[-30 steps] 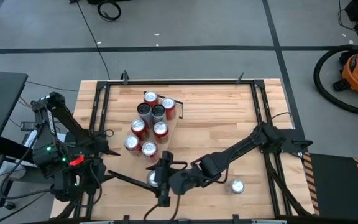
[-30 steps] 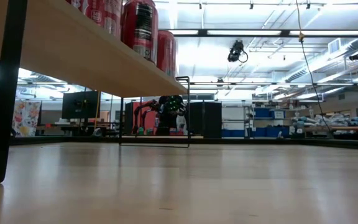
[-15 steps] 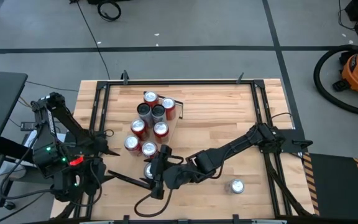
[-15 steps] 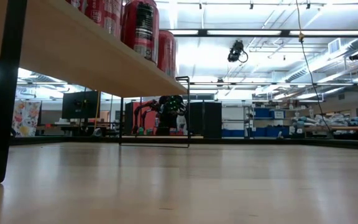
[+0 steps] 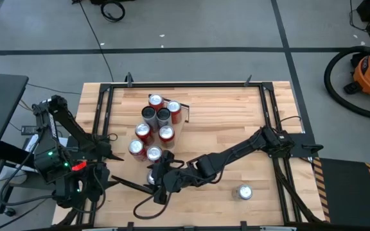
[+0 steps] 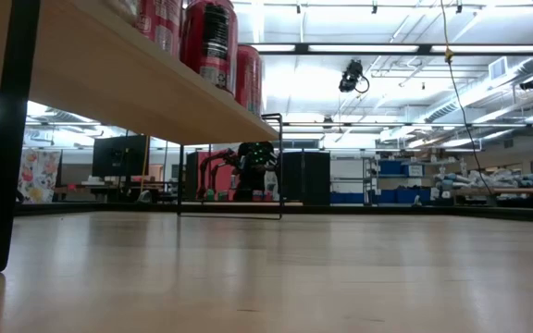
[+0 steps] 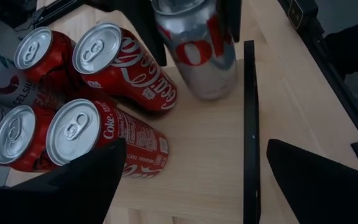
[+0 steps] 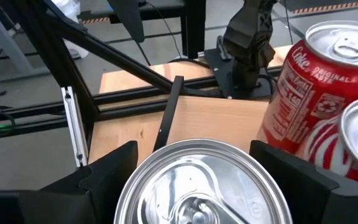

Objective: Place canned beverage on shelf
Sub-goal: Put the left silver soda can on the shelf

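Gripping silver can, right end effector at shelf end bar.

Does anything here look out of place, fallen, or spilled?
Nothing is spilled or fallen. One can stands alone on the tabletop, apart from the shelf. The right tool holds a silver can upright at the shelf's near end, beside the red cans.

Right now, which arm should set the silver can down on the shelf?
Right. Its gripper already has the silver can between its jaws, at the shelf end beside the red cans. The left gripper hangs open and empty, only looking on.
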Controlling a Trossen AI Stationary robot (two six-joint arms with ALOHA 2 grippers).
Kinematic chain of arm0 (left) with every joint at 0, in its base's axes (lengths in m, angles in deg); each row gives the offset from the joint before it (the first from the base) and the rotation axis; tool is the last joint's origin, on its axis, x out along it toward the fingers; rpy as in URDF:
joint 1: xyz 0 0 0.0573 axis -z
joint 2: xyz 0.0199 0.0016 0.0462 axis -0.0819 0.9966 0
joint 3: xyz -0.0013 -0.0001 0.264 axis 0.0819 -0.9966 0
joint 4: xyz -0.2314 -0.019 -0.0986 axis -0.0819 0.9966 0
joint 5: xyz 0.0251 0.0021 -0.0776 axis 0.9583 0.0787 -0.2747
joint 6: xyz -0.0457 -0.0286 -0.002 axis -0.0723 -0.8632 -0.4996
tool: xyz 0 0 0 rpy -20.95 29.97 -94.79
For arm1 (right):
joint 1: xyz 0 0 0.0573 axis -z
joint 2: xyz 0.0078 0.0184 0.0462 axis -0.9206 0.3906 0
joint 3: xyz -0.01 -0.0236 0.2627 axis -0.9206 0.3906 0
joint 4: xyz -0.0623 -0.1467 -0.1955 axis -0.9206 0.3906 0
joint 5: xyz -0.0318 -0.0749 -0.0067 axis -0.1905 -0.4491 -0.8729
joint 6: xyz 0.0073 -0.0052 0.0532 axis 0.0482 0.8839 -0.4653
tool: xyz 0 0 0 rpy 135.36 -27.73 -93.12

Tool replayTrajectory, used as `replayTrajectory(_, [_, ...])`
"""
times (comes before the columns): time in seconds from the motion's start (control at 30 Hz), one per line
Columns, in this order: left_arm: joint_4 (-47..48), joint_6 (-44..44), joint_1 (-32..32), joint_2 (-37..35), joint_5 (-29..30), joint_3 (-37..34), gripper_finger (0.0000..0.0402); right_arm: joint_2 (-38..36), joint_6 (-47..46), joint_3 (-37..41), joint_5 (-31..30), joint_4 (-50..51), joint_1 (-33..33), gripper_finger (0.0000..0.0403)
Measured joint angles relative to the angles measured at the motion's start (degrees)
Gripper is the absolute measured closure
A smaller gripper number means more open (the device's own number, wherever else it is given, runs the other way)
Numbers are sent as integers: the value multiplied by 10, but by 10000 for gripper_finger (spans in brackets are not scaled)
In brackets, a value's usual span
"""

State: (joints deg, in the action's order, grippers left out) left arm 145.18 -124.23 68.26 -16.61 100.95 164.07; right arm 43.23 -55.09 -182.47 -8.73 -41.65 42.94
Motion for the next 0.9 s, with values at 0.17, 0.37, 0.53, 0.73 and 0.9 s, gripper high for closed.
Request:
replayTrajectory(0.17, [1,0,0,0,-1,0,2,-1,6,0,17,-7,5,91])
replayTrajectory(0.37, [0,-2,0,0,-1,0,2,-1,25,0,19,-10,10,86])
replayTrajectory(0.53, [0,-2,0,0,-1,0,2,-3,45,-1,19,-28,13,66])
replayTrajectory(0.73, [1,-2,0,0,-1,0,2,-3,64,-1,22,-41,12,54])
replayTrajectory(0.9, [0,-2,0,0,-1,0,2,-3,120,-1,18,-83,12,53])
